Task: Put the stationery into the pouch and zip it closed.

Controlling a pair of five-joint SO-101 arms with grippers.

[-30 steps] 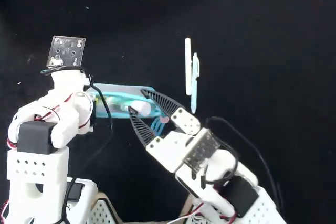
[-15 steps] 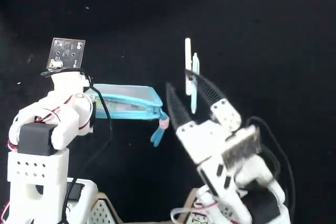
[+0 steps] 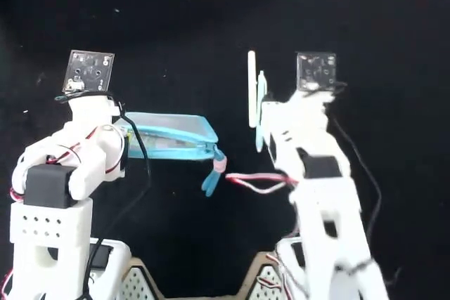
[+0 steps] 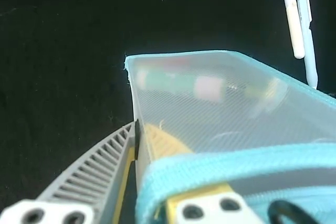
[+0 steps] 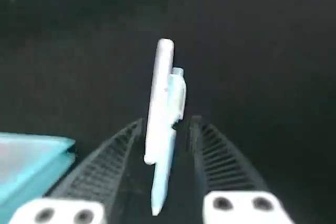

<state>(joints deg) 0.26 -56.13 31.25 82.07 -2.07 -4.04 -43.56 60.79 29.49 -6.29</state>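
A black table (image 3: 380,47) spreads under both my arms. The pouch (image 3: 172,135) lies at about 9 o'clock from its middle, long side running 9 to 3. It has a clear side and a turquoise zip edge. A blue pull (image 3: 210,175) with a pink bead trails off the pouch's corner toward 5 o'clock. Through the clear wall (image 4: 210,108) I see blurred items (image 4: 181,84) inside, green and white, too soft to name. My left gripper (image 4: 142,145) is clamped on the 9 o'clock end of the pouch, one ribbed finger (image 4: 100,158) pressed against the outside of the wall. At 2 o'clock from the pouch, well apart from it, two pens lie touching side by side, both pointing 12 to 6. They are a white pen (image 3: 252,89) and, on its 3 o'clock side, a light blue pen (image 3: 261,96). My right gripper (image 5: 168,124) sits well above them, jaws part open. One finger (image 5: 118,148) is on each flank of the pair, and neither touches a pen. The white pen (image 5: 160,103) and blue pen (image 5: 163,182) run straight up the gap. The pouch's corner (image 5: 31,156) lies off at 9 o'clock of the jaws.
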